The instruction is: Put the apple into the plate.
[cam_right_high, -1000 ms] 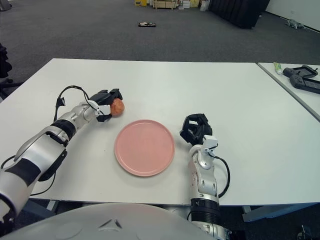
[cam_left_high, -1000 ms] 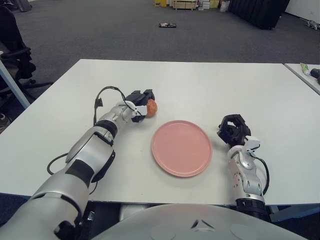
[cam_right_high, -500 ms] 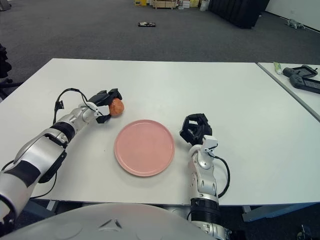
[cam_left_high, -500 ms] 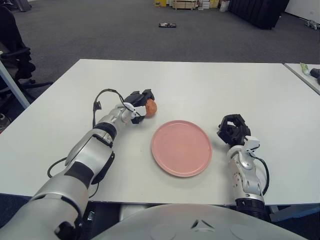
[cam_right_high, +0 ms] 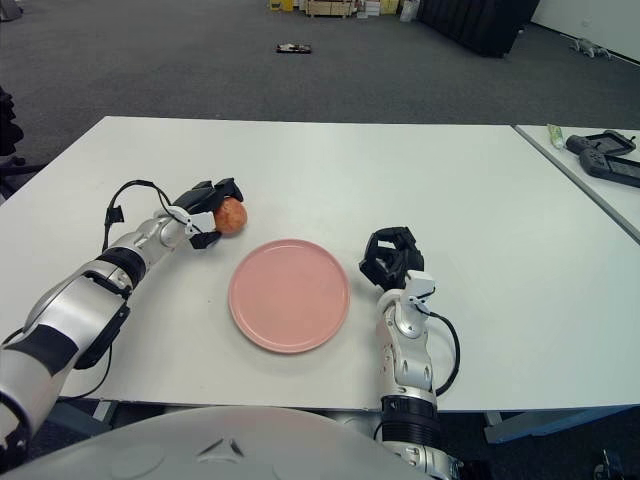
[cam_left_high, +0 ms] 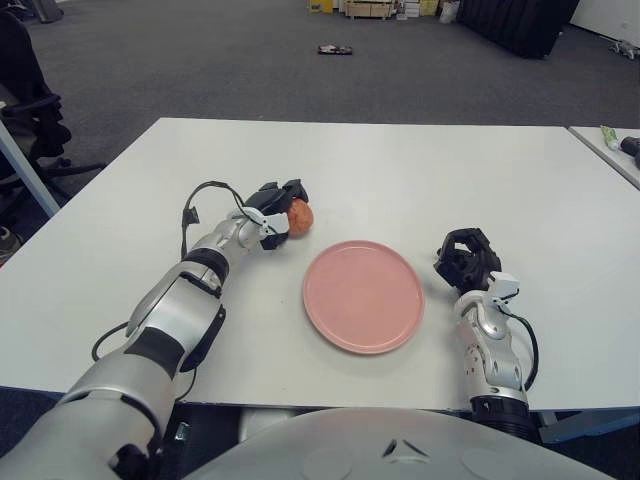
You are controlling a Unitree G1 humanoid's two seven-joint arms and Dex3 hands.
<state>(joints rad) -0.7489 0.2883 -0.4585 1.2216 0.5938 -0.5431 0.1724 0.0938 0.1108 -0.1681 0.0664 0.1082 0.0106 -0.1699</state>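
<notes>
A reddish-orange apple (cam_left_high: 299,215) is held in my left hand (cam_left_high: 274,209), whose fingers are curled around it, just above the white table (cam_left_high: 420,170) to the upper left of the plate. The pink round plate (cam_left_high: 363,295) lies in the middle of the table and holds nothing. The apple also shows in the right eye view (cam_right_high: 231,214), left of and beyond the plate (cam_right_high: 289,294). My right hand (cam_left_high: 466,259) rests on the table to the right of the plate with its fingers curled, holding nothing.
A second table (cam_right_high: 600,150) at the far right carries a dark device (cam_right_high: 606,157) and a small tube (cam_right_high: 555,135). An office chair (cam_left_high: 25,90) stands at the far left. Grey carpet lies beyond the table.
My left hand has drawn slightly back and left with the apple still in its grasp. The right hand and the plate have not moved.
</notes>
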